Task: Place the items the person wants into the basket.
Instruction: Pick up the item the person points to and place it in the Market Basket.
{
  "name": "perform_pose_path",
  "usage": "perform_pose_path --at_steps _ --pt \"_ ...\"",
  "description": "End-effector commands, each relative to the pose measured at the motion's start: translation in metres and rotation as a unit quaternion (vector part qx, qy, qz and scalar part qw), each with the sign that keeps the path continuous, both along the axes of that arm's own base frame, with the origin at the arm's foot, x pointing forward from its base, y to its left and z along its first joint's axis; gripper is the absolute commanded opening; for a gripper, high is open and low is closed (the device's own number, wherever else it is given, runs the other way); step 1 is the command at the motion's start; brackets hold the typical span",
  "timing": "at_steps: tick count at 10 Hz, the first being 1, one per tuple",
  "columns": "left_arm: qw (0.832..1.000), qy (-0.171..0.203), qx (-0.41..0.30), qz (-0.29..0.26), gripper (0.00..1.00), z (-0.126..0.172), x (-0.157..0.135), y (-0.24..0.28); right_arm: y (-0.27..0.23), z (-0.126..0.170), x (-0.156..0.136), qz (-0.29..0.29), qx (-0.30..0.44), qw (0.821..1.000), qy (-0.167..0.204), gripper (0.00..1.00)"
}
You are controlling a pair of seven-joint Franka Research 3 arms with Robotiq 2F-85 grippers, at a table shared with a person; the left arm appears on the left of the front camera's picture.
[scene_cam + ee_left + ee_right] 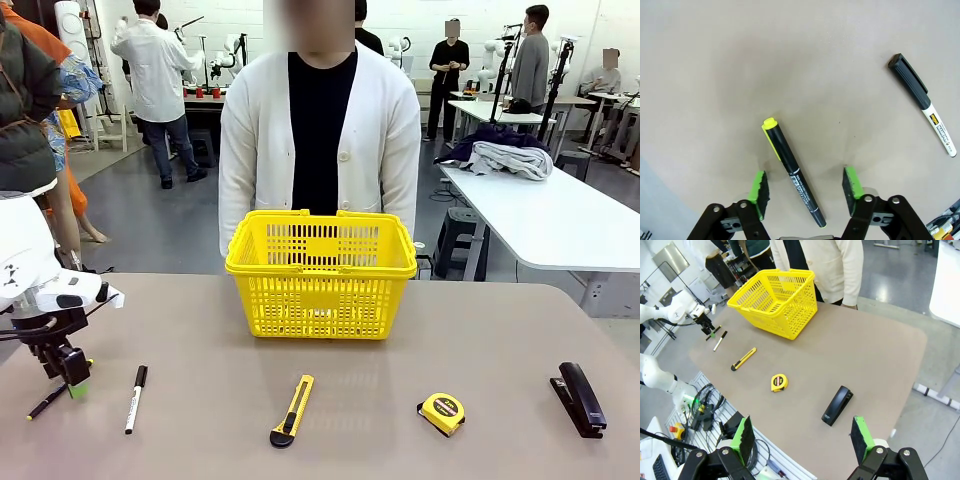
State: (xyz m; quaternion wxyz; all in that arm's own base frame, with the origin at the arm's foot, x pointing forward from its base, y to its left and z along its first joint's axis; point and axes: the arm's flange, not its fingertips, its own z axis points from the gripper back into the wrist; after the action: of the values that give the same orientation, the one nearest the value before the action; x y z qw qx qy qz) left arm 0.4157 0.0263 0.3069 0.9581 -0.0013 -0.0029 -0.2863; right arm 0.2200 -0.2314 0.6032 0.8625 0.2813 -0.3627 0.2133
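Note:
The thin black pen [792,172] with a yellow end lies on the table between the closing green fingers of my left gripper [805,186], untouched. From the front, my left gripper [68,378] hangs low over the pen [47,402] at the table's left edge. The yellow-and-black utility knife [292,410] lies front centre and the black stapler [578,398] at the right. The yellow basket [320,272] stands at the far middle, before the person [318,130] in a white cardigan. My right gripper [802,440] is open high above the table, the stapler [837,405] below it.
A white marker with black cap [135,398] lies just right of the pen, also in the left wrist view as the marker [922,104]. A yellow tape measure [441,413] sits between knife and stapler. Other tables and people stand behind.

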Motion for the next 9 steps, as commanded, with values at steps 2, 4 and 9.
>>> perform_pose_path --at_steps 2,4,9 --pt "1.000 0.002 0.012 0.003 0.00 -0.002 -0.005 0.006 0.000 0.000 0.000 0.007 0.005 1.000 -0.007 1.00" --pt "1.000 0.002 0.010 0.004 0.00 -0.003 -0.007 0.011 0.000 0.000 0.000 0.007 0.005 1.000 -0.007 1.00" --pt "1.000 -0.004 0.008 0.002 0.00 0.001 -0.013 0.023 0.000 0.000 0.000 0.007 0.005 1.000 -0.007 1.00"
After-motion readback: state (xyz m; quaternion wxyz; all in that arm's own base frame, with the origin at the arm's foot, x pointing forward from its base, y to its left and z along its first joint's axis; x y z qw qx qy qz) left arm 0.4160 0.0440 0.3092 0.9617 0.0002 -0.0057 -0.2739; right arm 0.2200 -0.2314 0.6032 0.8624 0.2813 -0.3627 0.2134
